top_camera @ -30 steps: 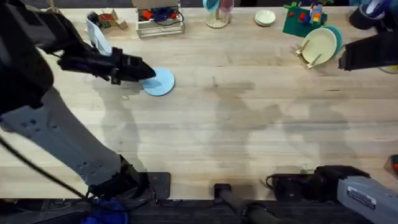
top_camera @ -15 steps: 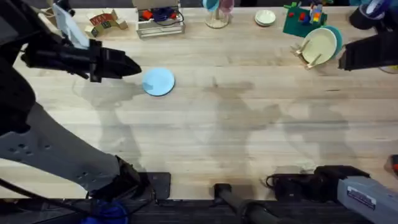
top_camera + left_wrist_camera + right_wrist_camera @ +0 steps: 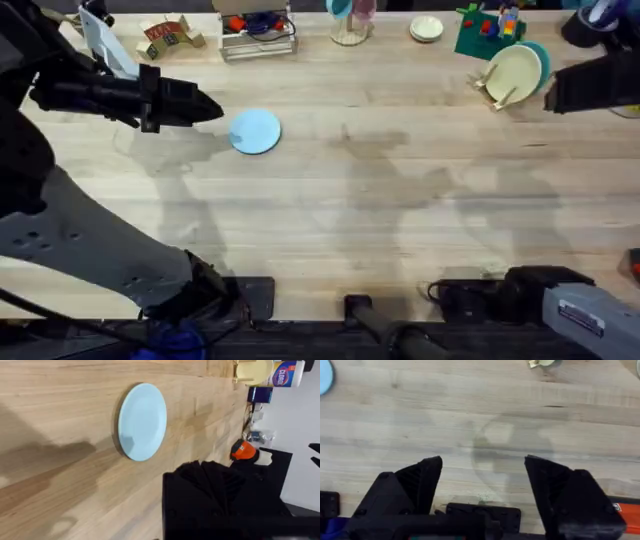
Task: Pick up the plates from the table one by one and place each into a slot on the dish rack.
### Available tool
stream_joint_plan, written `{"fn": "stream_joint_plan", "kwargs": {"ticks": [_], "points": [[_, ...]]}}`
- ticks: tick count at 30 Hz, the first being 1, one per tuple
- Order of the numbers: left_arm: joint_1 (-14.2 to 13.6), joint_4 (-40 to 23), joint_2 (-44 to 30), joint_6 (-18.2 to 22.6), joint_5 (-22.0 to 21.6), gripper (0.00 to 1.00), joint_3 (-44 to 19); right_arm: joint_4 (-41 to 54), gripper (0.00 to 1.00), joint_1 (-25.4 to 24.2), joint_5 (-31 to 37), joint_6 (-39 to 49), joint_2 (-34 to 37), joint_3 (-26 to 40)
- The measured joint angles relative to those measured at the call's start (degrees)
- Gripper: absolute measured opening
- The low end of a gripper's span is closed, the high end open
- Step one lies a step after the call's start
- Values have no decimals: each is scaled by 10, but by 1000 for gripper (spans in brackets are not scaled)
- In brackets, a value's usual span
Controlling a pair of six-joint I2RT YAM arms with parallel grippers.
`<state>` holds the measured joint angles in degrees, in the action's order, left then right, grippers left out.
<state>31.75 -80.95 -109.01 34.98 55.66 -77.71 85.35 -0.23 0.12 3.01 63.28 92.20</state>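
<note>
One pale blue plate (image 3: 255, 131) is lying flat on your counter (image 3: 360, 210) left of centre overhead, your left tool (image 3: 212, 108) hovering just beside it, shut and empty. Upper right, the dish rack (image 3: 497, 88) is holding a cream plate (image 3: 514, 71). Your left wrist view is showing the blue plate untouched. Your right tool (image 3: 482, 485) is hanging released over bare counter.

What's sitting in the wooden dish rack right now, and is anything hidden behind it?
The dish rack holds a cream plate standing on edge. Behind it a teal plate's rim peeks out; the cream plate covers the rest of it.
</note>
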Motion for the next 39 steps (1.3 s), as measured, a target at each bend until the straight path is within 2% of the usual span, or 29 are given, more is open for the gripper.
{"fn": "stream_joint_plan", "kwargs": {"ticks": [15, 24, 29, 33, 39], "points": [[-41, 65, -10, -45, 0, 39, 0, 0, 995, 0, 0, 0, 27, 0], [-41, 88, -81, -51, -1, 39, 0, 0, 995, 0, 0, 0, 27, 0], [-41, 114, -125, -54, -20, 39, 0, 0, 995, 0, 0, 0, 27, 0], [-40, 128, -158, -72, -28, 39, 0, 0, 993, 0, 0, 0, 27, 0], [-40, 130, -158, -84, -30, 39, 0, 0, 995, 0, 0, 0, 27, 0]]}}
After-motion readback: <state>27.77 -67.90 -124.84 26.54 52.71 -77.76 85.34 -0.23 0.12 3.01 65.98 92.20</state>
